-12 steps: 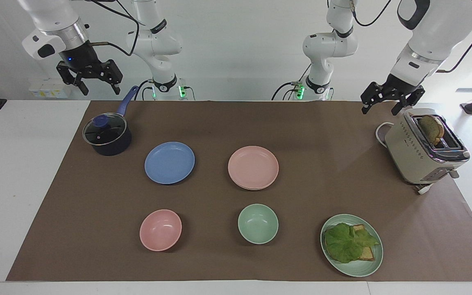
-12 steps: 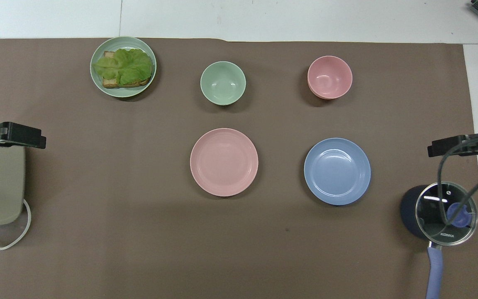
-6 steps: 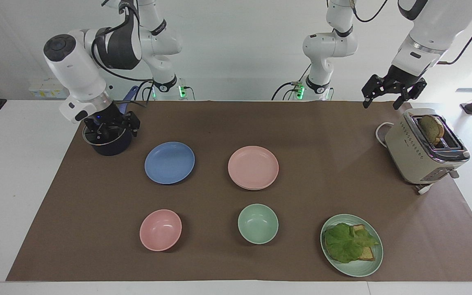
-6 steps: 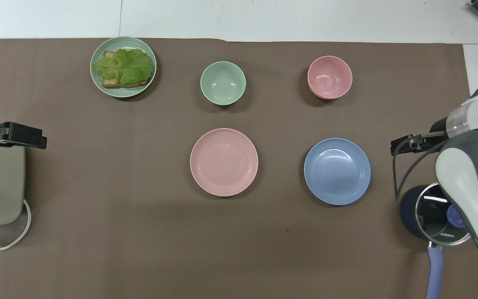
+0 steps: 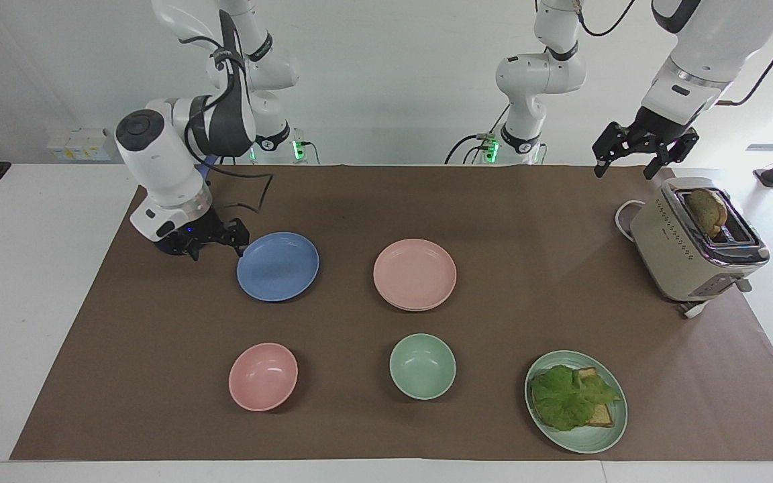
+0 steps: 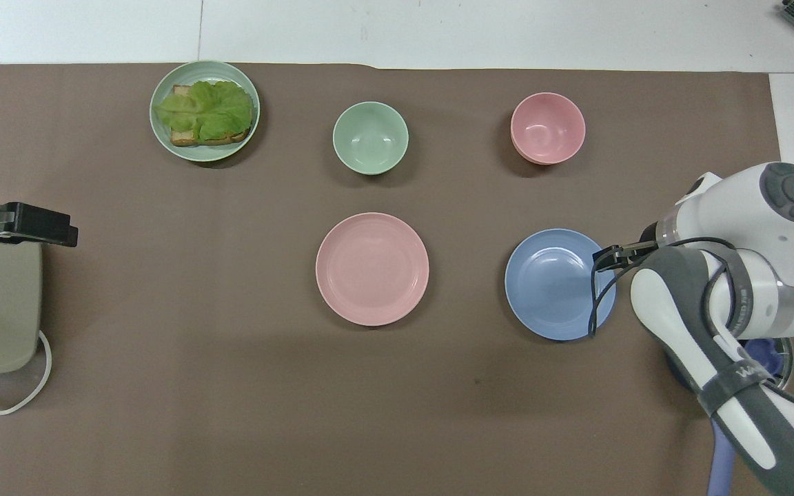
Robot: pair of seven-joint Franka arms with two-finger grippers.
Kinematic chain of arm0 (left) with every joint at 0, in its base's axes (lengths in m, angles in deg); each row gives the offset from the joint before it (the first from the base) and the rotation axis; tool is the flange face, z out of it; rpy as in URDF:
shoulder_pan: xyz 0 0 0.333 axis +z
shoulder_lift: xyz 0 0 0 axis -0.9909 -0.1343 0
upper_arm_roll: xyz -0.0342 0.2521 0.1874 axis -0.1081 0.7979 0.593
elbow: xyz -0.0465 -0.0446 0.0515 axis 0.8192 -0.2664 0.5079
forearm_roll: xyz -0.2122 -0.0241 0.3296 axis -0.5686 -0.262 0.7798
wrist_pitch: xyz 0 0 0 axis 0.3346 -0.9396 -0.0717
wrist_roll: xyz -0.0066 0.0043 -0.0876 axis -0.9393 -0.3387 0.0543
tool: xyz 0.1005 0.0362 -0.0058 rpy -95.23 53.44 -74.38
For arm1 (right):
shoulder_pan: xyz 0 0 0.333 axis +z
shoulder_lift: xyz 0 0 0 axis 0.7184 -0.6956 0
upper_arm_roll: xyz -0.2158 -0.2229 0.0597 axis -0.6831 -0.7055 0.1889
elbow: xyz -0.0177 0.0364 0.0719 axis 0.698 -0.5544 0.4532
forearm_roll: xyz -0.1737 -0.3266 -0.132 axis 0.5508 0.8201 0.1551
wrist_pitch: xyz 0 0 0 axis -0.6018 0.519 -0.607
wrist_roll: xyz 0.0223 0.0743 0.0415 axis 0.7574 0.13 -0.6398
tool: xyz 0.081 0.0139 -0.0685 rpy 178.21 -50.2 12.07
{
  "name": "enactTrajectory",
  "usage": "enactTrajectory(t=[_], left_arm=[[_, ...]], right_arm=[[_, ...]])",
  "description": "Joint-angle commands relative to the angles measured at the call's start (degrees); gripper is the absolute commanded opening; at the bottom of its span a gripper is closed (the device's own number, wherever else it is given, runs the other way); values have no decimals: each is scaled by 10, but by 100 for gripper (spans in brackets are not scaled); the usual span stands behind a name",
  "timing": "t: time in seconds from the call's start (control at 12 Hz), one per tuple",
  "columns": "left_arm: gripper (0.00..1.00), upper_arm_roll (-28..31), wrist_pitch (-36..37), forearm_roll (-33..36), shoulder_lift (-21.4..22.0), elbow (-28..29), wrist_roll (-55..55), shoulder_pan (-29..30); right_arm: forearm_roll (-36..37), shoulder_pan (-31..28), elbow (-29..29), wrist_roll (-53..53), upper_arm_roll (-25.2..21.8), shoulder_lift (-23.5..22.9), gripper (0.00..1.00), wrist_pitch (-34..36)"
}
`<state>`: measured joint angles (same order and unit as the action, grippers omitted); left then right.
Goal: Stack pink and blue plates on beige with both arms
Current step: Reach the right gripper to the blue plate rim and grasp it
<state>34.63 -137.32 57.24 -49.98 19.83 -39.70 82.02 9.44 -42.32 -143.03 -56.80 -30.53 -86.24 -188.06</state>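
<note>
right end effector (image 5: pixel 212 243) open, low at blue plate (image 5: pixel 278 266) rim, right-arm end | left end effector (image 5: pixel 636 153) open, waited over toaster (image 5: pixel 695 241)

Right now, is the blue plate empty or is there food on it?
Empty. The blue plate shows only bare blue surface; food sits just on the green plate.

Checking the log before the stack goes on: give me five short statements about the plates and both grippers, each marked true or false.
1. The pink plate sits on another plate. True; a pale rim shows beneath it.
2. The blue plate is on the pink plate. False; it lies apart, on the mat.
3. The right gripper is low beside the blue plate's rim. True.
4. The left gripper holds a plate. False; it is empty, near the toaster.
5. The blue plate holds lettuce. False; it is empty.
</note>
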Motion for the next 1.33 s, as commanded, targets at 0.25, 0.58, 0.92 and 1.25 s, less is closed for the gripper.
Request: enactTrajectory(t=[0.25, 0.58, 0.92, 1.25], left_arm=[[100, -4, 6, 10, 2, 1, -4, 5], [100, -4, 6, 10, 2, 2, -4, 5], [100, -4, 6, 10, 2, 2, -4, 5], [100, -4, 6, 10, 2, 2, -4, 5]], right_arm=[[-8, -16, -97, -33, 1, 21, 100, -80], [-9, -16, -108, -28, 1, 19, 50, -87], [-21, -16, -99, -18, 1, 9, 0, -81], [-19, -15, 2, -23, 1, 14, 0, 32]])
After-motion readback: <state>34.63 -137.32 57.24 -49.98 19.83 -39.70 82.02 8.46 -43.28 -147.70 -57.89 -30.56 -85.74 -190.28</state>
